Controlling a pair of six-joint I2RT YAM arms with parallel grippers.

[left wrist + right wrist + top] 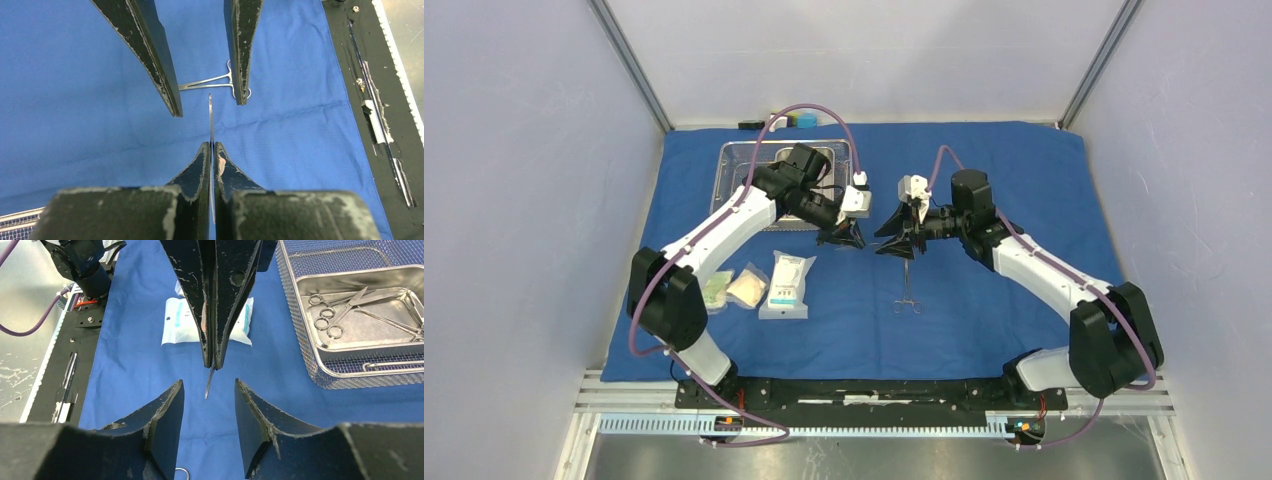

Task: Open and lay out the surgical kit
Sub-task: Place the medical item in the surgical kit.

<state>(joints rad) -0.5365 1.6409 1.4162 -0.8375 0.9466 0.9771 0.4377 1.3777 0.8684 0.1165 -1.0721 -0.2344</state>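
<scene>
The left claw (213, 147) was pressed together on a slim, bright steel instrument (210, 112), thin as a blade, held above the middle of the creased blue cloth (994, 180). Its long axis ran left to right, with the tip pointing right into the gap of the right claw (208, 385). That claw's scuffed black fingers (167, 415) stood spread, touching nothing. A ring-handled clamp (907, 297) lay on the cloth just nearer. The wire-mesh basket (325, 257) and smooth steel pan (380, 342) sat far left.

Large blue cloth wrap (984, 300): matt, creased. On the wrap: rectangular steel wire-mesh basket (345, 376), bright; smooth steel pan (380, 337), glossy. Above the wrap: slim steel instrument (210, 117), polished.
</scene>
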